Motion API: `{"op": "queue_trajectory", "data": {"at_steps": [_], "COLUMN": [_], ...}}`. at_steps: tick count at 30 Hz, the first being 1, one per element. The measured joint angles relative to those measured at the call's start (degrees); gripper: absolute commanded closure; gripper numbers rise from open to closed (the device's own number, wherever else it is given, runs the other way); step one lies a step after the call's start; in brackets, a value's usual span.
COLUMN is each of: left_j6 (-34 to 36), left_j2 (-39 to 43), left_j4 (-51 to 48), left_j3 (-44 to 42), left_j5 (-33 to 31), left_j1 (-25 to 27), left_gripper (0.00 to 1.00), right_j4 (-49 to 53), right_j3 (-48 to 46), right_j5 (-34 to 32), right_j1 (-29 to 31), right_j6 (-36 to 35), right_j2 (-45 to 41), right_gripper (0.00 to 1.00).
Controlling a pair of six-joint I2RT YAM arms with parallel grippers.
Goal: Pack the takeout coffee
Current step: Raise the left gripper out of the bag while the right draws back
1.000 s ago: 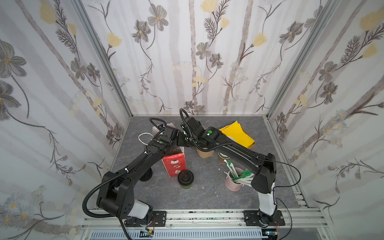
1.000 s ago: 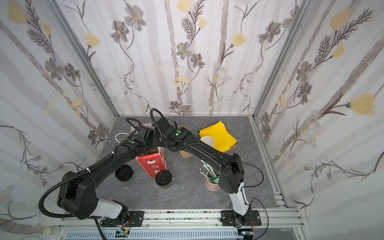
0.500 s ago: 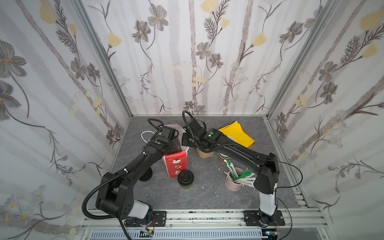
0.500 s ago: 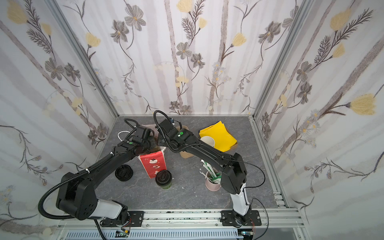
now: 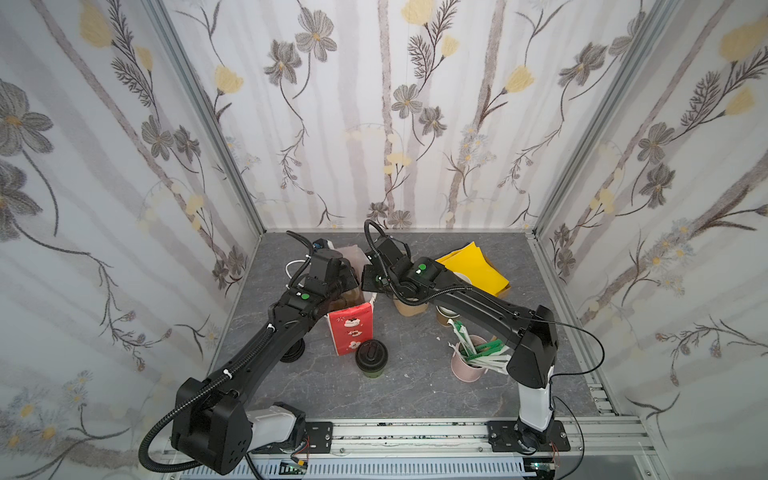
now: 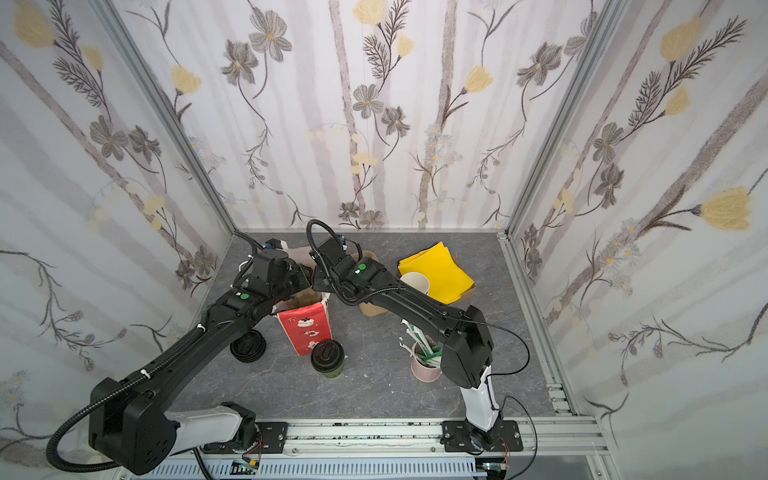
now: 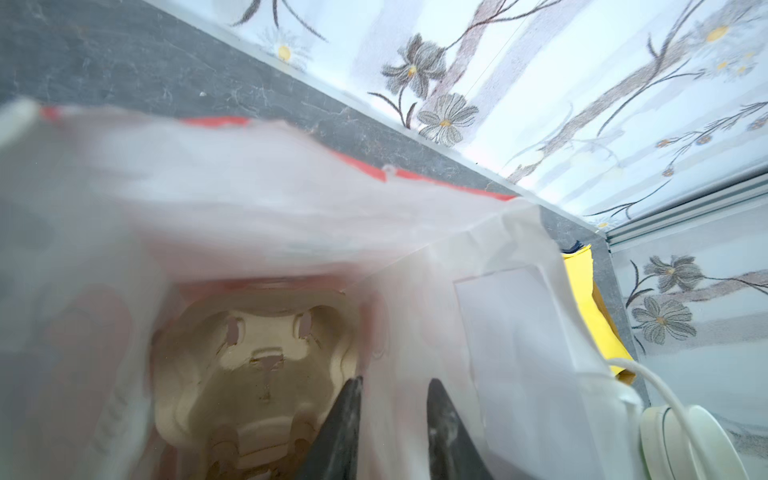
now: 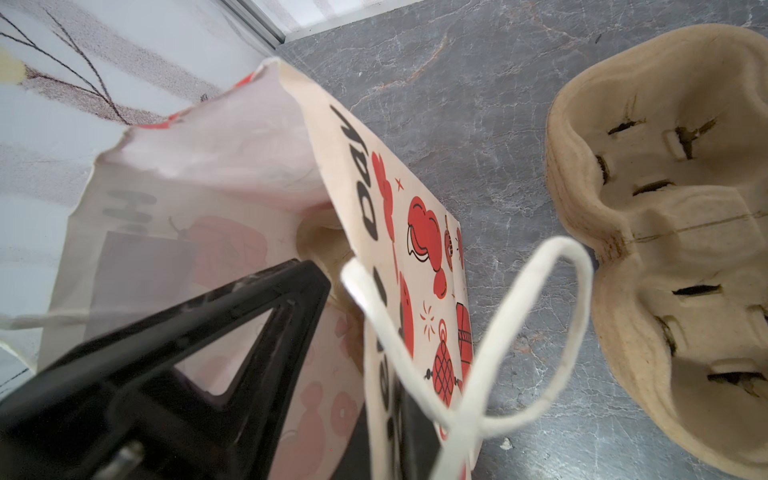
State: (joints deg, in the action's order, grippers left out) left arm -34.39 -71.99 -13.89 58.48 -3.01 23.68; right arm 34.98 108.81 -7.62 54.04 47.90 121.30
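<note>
Coffee (image 5: 371,358) stands upright just before the bag (image 5: 353,330), away from both grippers at its mouth; left gripper (image 7: 394,388) gapes empty over the opening; right gripper (image 5: 368,280) pinches the rim.

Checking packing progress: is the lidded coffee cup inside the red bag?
Out. The takeout coffee stands upright on the table, just in front of the red bag.
</note>
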Motion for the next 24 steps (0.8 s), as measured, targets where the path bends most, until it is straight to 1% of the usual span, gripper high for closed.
{"op": "queue_trajectory", "data": {"at_steps": [6,9,11,13,15,19,22,24], "left_j6": [0.2,1.2,1.46,1.86,1.92,1.81,1.44,1.14], "left_j2": [4.35,7.98,10.49,12.94,15.37,17.62,15.78,13.73], "left_j4": [0.74,1.99,2.97,3.13,2.78,-1.9,-8.81,-13.38], "left_j3": [0.02,0.02,0.15,0.63,1.16,5.09,8.48,10.12], "left_j5": [-0.31,-0.2,-0.17,-0.5,-2.05,-8.66,-12.94,-14.19], "left_j1": [0.96,1.01,1.03,1.03,1.05,1.05,0.46,-0.7], "left_gripper": [0.49,0.43,0.41,0.35,0.31,0.22,0.17,0.16], "right_j4": [0.02,0.02,0.04,0.04,0.07,0.02,0.0,-0.07], "right_j3": [0.0,0.0,0.0,0.0,0.0,0.0,0.0,0.0], "right_j5": [-0.04,-0.17,-0.22,-0.26,-0.31,-0.46,-0.44,-0.44], "right_j1": [0.0,0.0,0.0,0.0,0.0,0.0,0.02,0.02], "right_j6": [0.02,0.02,0.0,0.0,0.0,0.0,-0.2,-0.48], "right_j2": [0.0,0.0,0.0,0.0,0.0,0.0,-0.11,-0.11], "right_gripper": [0.9,0.9,0.9,0.9,0.89,0.88,0.87,0.87]}}
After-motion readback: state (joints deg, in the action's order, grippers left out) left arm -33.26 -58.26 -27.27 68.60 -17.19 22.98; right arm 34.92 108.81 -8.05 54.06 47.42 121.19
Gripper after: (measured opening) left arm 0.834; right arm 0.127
